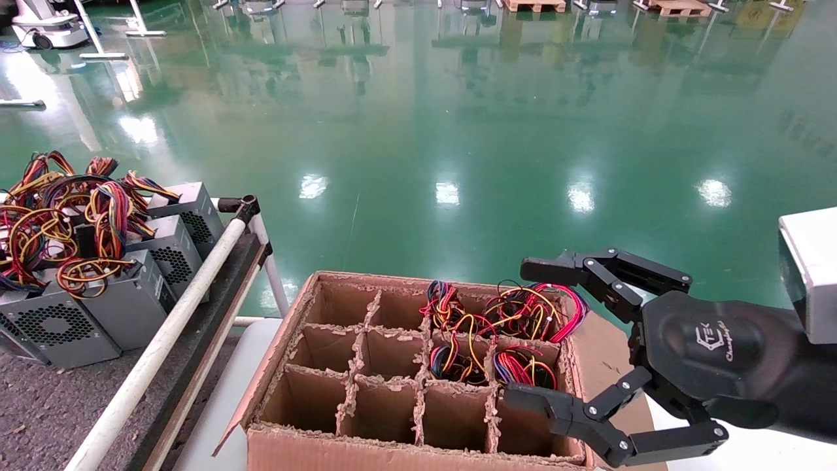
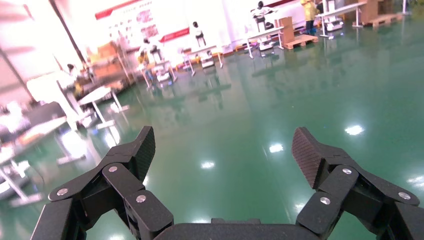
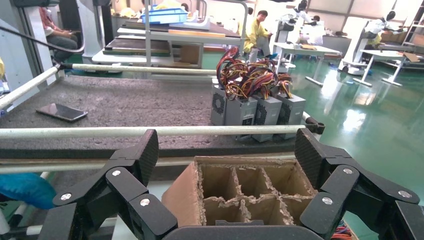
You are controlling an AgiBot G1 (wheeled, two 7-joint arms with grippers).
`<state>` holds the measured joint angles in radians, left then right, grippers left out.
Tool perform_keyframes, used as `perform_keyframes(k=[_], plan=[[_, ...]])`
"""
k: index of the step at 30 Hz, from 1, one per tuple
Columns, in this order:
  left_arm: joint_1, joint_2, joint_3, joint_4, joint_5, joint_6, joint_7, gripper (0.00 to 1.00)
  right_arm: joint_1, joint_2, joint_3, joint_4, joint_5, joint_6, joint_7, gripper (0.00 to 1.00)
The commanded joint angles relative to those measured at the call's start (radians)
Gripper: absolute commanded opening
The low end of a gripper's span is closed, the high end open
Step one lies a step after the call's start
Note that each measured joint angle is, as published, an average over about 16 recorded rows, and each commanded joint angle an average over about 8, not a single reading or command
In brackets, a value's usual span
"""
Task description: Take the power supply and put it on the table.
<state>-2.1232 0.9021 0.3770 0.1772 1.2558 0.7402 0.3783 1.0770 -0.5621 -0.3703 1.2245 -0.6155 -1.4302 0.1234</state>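
A brown divider carton (image 1: 366,366) holds power supplies in its far right compartments; only their coloured wire bundles (image 1: 523,311) show, the bodies sit hidden below. Several grey power supplies (image 1: 131,301) with fan grilles stand in a row on the dark speckled table (image 1: 39,405) at the left. My right gripper (image 1: 523,332) hangs open at the carton's right side, level with the wired cells, holding nothing. In the right wrist view it (image 3: 226,150) faces across the carton (image 3: 240,185) toward the table (image 3: 125,102). My left gripper (image 2: 223,142) is open over green floor, outside the head view.
A white tube rail (image 1: 170,327) with black joints edges the table between it and the carton. The carton rests on a smooth white surface (image 1: 216,386). A phone (image 3: 61,112) lies on the table's felt. Green floor stretches beyond.
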Motion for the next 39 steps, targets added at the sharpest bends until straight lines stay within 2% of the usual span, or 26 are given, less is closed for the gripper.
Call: perform_keyframes(k=[1,9,18,39], plan=[[0.052,0.033,-0.021,-0.068,-0.03,-0.043,0.021,1.0,0.0,0.0,0.0,0.0,0.0,0.0,0.0,1.0],[0.123,0.163,-0.059,-0.179,-0.084,-0.159,0.085,1.0,0.0,0.0,0.0,0.0,0.0,0.0,0.0,1.0],[0.16,0.215,-0.099,-0.268,-0.153,-0.188,0.075,1.0,0.0,0.0,0.0,0.0,0.0,0.0,0.0,1.0],[0.472,0.04,-0.1,-0.689,-0.286,0.14,-0.149,1.0,0.0,0.0,0.0,0.0,0.0,0.0,0.0,1.0]])
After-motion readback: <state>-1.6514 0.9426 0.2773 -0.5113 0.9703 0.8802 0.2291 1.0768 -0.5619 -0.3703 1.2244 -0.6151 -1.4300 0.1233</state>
